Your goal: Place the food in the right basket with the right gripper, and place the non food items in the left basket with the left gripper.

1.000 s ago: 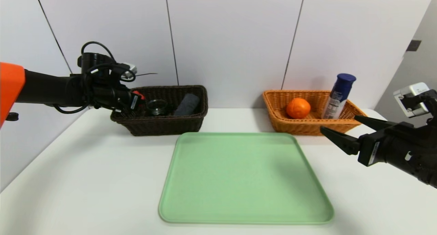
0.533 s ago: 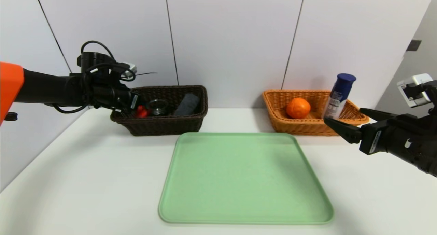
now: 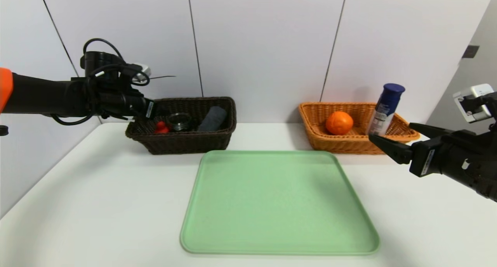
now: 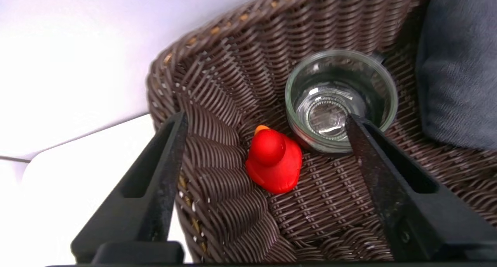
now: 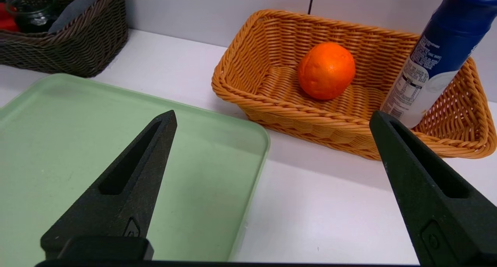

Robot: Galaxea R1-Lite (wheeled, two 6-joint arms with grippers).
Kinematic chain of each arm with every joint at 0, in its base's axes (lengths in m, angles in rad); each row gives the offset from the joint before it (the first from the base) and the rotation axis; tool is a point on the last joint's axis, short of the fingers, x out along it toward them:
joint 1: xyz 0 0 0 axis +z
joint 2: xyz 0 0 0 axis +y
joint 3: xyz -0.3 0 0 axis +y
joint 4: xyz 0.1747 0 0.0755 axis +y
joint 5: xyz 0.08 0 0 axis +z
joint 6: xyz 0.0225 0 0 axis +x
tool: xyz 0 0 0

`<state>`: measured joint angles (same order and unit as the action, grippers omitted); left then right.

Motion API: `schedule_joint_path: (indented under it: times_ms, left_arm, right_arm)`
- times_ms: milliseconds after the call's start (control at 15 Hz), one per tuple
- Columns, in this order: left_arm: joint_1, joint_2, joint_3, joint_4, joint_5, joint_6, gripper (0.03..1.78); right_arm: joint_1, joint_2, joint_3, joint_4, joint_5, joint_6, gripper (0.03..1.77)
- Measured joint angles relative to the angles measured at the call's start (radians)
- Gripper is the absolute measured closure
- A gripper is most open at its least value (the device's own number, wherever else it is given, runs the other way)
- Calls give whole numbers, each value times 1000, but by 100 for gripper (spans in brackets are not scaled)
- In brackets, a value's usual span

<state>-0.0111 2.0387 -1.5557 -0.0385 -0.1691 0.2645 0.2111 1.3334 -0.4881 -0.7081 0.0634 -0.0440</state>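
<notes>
Brown wicker basket (image 3: 182, 142) sits at the table's far-left area, by the wall; it holds 3 non-food things: 1 red rubber duck (image 4: 275, 161) at its left end, 1 glass jar (image 4: 341, 99) just beside the duck, 1 grey rolled cloth (image 3: 212, 118) to the right. Left gripper (image 4: 268, 123) hangs over the basket's left end, fingers spread wide w/ nothing between them; duck lies free on the weave below, untouched. Centre: 1 green tray (image 3: 277, 205), bare, reaching toward the table's near edge. Far right, by the wall: 1 orange wicker basket (image 3: 351, 143) w/ 1 orange (image 3: 339, 122) resting on its floor & 1 blue-capped bottle (image 3: 386, 108) standing tilted against its right side. Right gripper (image 3: 392, 137) waits at the table's right edge, in front of that basket's right end, fingers wide apart, holding nothing, touching nothing. Table (image 3: 97, 205) is plain white; pale wall panels w/ dark seams behind
</notes>
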Motion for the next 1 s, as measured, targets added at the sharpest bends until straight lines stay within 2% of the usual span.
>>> schedule_joint_path:
  times_ms: [200, 400, 533, 1000]
  left_arm:
    - [-3, -56, 8, -4, 18, -62, 28]
    - [-3, -93, 0, -63, 158, -105, 23]
    - [-4, -129, 23, -110, 246, -130, 20]
    - [-5, -346, 244, -105, 273, -209, 14]
  right_arm:
    - [0, -5, -3, 1, 0, 1, 9]
    - [0, -7, -16, 0, -4, 1, 9]
    - [-7, -7, -22, 1, -27, 2, 9]
    - [-12, -40, -28, 4, -89, -47, 9]
